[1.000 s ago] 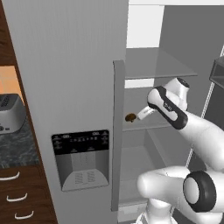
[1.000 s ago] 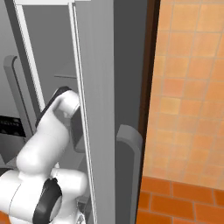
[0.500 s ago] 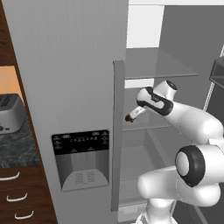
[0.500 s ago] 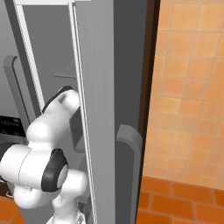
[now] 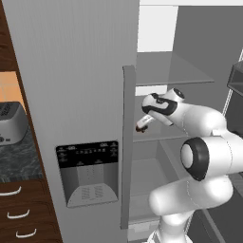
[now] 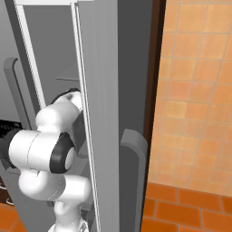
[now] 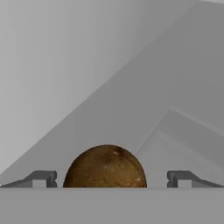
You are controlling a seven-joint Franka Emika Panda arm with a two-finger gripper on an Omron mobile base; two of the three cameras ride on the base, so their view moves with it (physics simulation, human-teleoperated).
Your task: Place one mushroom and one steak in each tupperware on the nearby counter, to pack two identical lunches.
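A brown round mushroom (image 7: 105, 168) sits between my two fingertips (image 7: 40, 179) in the hand view, with a gap on each side. My gripper (image 7: 111, 179) is open and straddles it without touching. In the left base view the hand reaches into the open fridge, and my gripper (image 5: 144, 122) hangs at the middle glass shelf (image 5: 159, 135) over the mushroom (image 5: 140, 127). The dark speckled counter (image 5: 13, 159) shows at the far left. The steak and the tupperware are out of view.
The fridge's left door (image 5: 76, 95) with its dispenser panel (image 5: 87, 171) stands just left of my hand. A silver toaster (image 5: 10, 122) is on the counter above brown drawers (image 5: 21, 213). The right door (image 6: 106, 113) borders an orange tiled wall (image 6: 195, 90).
The arm has folded over and the hand has moved left and down along the shelf, closing in on the mushroom. The jaws have stayed open.
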